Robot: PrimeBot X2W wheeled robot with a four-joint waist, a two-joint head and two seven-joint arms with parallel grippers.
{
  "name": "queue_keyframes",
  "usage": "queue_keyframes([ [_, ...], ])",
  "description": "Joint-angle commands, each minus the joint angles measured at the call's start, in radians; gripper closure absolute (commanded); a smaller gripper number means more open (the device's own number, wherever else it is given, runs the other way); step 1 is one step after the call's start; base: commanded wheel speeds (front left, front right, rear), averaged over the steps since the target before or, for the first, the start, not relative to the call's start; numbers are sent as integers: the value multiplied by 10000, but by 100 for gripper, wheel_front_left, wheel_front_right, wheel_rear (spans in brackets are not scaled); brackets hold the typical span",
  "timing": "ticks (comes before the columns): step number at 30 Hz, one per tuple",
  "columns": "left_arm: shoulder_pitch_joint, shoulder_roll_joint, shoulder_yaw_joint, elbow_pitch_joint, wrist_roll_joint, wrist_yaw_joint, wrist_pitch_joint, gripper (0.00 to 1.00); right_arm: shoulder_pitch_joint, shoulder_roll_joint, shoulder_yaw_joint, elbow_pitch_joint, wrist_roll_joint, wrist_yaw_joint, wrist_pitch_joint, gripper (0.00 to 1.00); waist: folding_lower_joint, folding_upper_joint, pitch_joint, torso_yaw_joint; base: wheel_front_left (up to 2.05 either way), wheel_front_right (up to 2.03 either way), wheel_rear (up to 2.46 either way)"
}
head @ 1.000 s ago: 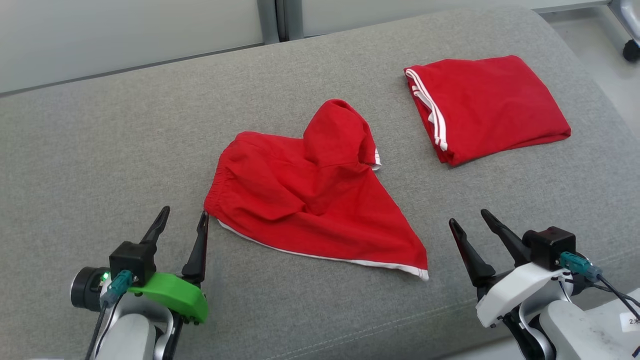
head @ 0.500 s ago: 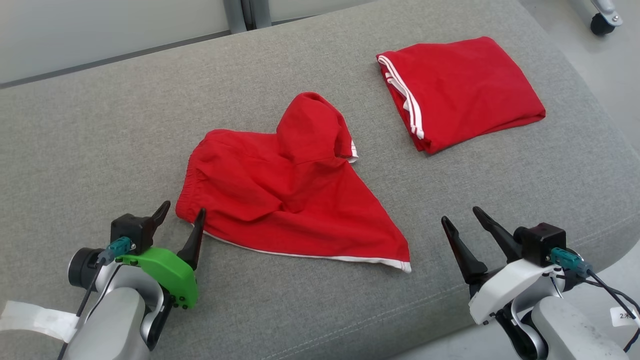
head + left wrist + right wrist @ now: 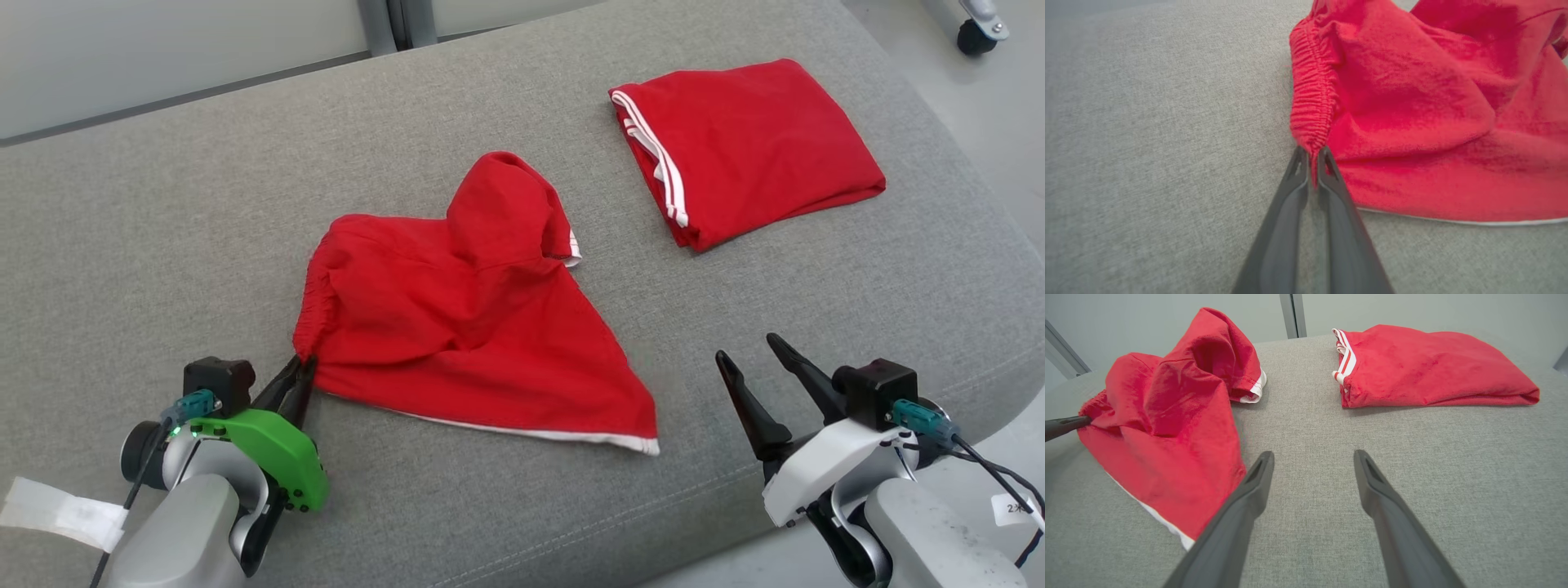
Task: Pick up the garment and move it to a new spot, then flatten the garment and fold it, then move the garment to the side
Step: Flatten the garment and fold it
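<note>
The garment (image 3: pixel 465 327) is a crumpled pair of red shorts with white trim, lying mid-surface on the grey cushion. My left gripper (image 3: pixel 298 371) is shut on the near-left corner of its elastic waistband (image 3: pixel 1310 110); in the left wrist view my left gripper (image 3: pixel 1312 157) pinches that red edge between both tips. In the right wrist view the garment (image 3: pixel 1167 416) bulges at left, and the left gripper's fingertips (image 3: pixel 1069 424) bite its corner. My right gripper (image 3: pixel 747 357) hovers open, right of the garment's white-hemmed corner (image 3: pixel 645 443), with nothing between its fingers (image 3: pixel 1257 477).
A second red garment (image 3: pixel 743 147), folded with white stripes on its edge, lies at the far right of the grey cushion (image 3: pixel 163 245); it is also in the right wrist view (image 3: pixel 1433 371). The cushion's front edge (image 3: pixel 571 539) runs just before my arms. A caster wheel (image 3: pixel 976 33) stands on the floor beyond.
My left gripper moved in to the waistband corner and shut on it; the fabric there has bunched slightly. The head camera shifted between the earliest frame and now. My right gripper stayed open.
</note>
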Motion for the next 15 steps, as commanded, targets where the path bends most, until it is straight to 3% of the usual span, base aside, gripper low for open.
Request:
queue_keyframes([
  [1, -156, 130, -63, 33, -160, -17, -101, 100, -53, -54, 7, 22, -86, -12, -15, 0, 0, 0, -107, 132, 0, 0, 0],
  [8, 221, 187, 7, -149, -207, -17, -231, 100, 207, -61, 114, 65, 24, -12, -48, 0, 0, 0, -442, 653, 0, 0, 0],
  [15, 1354, 117, 551, -1508, 363, 402, -223, 100, 344, -22, 211, 124, 69, -12, -93, 0, 0, 0, -716, 1481, 0, 0, 0],
])
